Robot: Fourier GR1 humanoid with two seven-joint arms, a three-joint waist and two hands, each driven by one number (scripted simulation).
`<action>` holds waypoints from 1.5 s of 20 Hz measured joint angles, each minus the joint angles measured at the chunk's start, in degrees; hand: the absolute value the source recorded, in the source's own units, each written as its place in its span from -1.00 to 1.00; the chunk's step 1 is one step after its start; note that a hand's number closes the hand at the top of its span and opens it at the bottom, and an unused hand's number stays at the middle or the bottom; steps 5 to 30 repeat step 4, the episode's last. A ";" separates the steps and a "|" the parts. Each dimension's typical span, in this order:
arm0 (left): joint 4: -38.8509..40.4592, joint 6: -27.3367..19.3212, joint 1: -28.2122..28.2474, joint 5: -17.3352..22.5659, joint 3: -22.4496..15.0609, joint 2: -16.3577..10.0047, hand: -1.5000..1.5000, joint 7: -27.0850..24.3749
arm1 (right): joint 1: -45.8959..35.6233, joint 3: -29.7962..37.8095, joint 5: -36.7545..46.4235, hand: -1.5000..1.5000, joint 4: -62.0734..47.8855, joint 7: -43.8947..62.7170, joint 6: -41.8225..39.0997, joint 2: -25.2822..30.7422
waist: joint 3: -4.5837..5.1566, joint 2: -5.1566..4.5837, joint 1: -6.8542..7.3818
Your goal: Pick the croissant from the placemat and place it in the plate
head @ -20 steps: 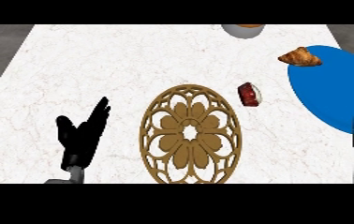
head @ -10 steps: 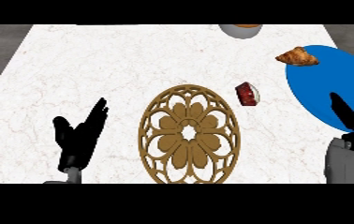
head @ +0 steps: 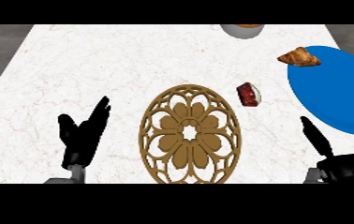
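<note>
The golden-brown croissant (head: 298, 57) lies at the upper left edge of the blue placemat (head: 325, 92), at the right side of the counter. The plate (head: 190, 134), brown with an openwork flower pattern, rests at the middle near the front edge. My left hand (head: 81, 136) stands open at the lower left, fingers up, left of the plate. My right hand (head: 336, 168) shows at the lower right corner with straight fingers (head: 315, 137) pointing up, just below the placemat and well short of the croissant. Neither hand holds anything.
A small dark red and white food piece (head: 249, 94) sits between the plate and the placemat. A grey bowl (head: 242, 30) with something orange in it is cut by the far edge. The white marble counter (head: 110, 63) stretches to the left.
My right hand, out of view one second ago, has come in at the right edge and now sits lower and further left. The left hand has hardly moved.
</note>
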State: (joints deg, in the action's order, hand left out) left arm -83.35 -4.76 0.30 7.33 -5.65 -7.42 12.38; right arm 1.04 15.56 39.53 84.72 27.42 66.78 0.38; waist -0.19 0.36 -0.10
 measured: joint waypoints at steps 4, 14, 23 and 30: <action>-0.45 1.15 0.93 0.11 0.48 -0.30 0.00 -1.01 | 3.07 -5.13 7.07 -1.00 2.02 8.24 1.33 -0.19 | 0.02 -0.05 0.07; -0.45 1.15 0.93 0.11 0.48 -0.30 0.00 -1.01 | 3.07 -5.13 7.07 -1.00 2.02 8.24 1.33 -0.19 | 0.02 -0.05 0.07; -0.45 1.15 0.93 0.11 0.48 -0.30 0.00 -1.01 | 3.07 -5.13 7.07 -1.00 2.02 8.24 1.33 -0.19 | 0.02 -0.05 0.07; -0.45 1.15 0.93 0.11 0.48 -0.30 0.00 -1.01 | 3.07 -5.13 7.07 -1.00 2.02 8.24 1.33 -0.19 | 0.02 -0.05 0.07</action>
